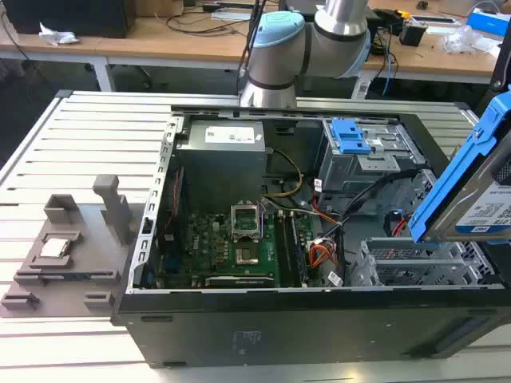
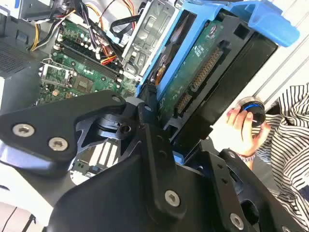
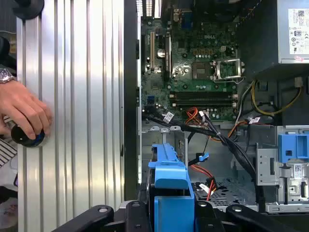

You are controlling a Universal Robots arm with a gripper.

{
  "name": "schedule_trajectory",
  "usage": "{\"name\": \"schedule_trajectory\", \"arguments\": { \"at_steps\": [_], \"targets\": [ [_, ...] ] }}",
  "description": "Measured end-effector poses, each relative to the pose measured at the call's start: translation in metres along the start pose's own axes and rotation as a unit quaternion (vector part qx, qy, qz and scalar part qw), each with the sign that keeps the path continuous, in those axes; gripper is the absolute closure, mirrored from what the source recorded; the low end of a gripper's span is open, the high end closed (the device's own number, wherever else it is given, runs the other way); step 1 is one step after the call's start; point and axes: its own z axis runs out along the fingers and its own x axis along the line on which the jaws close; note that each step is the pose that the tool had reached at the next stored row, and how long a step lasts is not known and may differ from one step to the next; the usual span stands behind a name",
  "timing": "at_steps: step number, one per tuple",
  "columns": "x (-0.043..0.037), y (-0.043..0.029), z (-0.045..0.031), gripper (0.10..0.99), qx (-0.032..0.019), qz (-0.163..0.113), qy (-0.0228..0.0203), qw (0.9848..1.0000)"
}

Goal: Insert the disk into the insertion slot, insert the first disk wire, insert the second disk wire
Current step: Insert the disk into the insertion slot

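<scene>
The blue-framed silver disk hangs tilted above the perforated silver-grey insertion slot.

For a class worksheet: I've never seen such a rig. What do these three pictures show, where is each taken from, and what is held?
A robot arm works over an open computer case lying on a slatted metal table. The exterior view looks on from off the arm; both wrist views come from cameras riding on the arm. Its jaws are shut on the disk, a drive in a blue carrier, held tilted in the air near the insertion slot, a low metal cage inside the case. A person's hand rests on a round knob at the table's edge.
</scene>
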Motion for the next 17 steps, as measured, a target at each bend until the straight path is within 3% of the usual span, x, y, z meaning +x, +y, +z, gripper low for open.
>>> {"name": "schedule_trajectory", "arguments": {
  "at_steps": [9, 17],
  "targets": [
    [0.0000, 0.0006, 0.0031, 0.725, 0.0000, 0.000, 0.0000, 1.0000],
    [0.0000, 0.0003, 0.0124, 0.725, 0.0000, 0.000, 0.0000, 1.0000]
  ]
}}
